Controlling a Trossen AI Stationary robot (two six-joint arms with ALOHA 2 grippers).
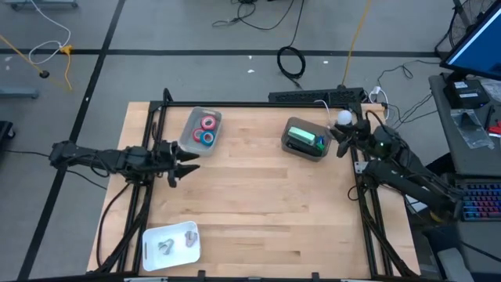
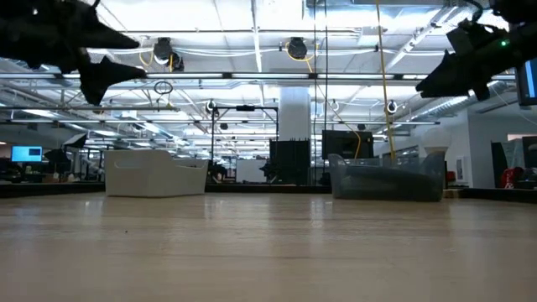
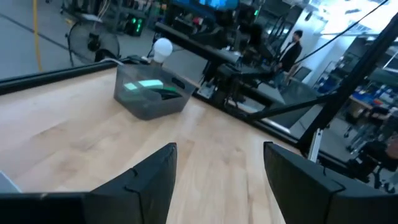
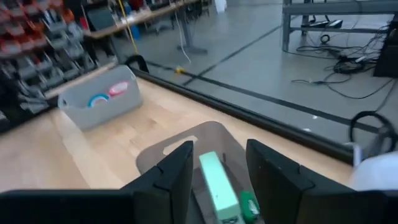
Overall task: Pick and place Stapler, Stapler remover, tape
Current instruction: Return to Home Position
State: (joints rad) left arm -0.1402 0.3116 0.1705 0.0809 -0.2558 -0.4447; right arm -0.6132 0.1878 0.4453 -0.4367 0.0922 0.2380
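**Everything sorted, both grippers empty**

All the things sit in bins, and each kind has its own bin. That is most likely the point of the job: like goes with like.

The tape (image 1: 207, 125), red and blue rolls, lies in the grey bin (image 1: 188, 131) at the far left of the bench (image 1: 258, 204). The green staplers (image 1: 304, 139) lie in the dark grey bin (image 1: 286, 141) at the far right. The stapler removers (image 1: 167, 247) lie in the white bin (image 1: 153, 235) at the near left corner. Nothing lies loose on the wood between the bins.

The left gripper (image 1: 186, 166) hangs over the left side of the bench, just beside the grey bin. Its fingers are spread wide and hold nothing. It points across the bench toward the dark grey bin.

The right gripper (image 1: 339, 141) hangs at the right rim of the dark grey bin, above the green staplers. Its fingers are apart too, and nothing is between them. From the level view, both arms are up high, well off the wood.

I think the sorting is done. The empty grippers have nothing left to pick up, so the arms only need to go to their rest place. The right one should lift clear of the bin's wall so it does not bump it.
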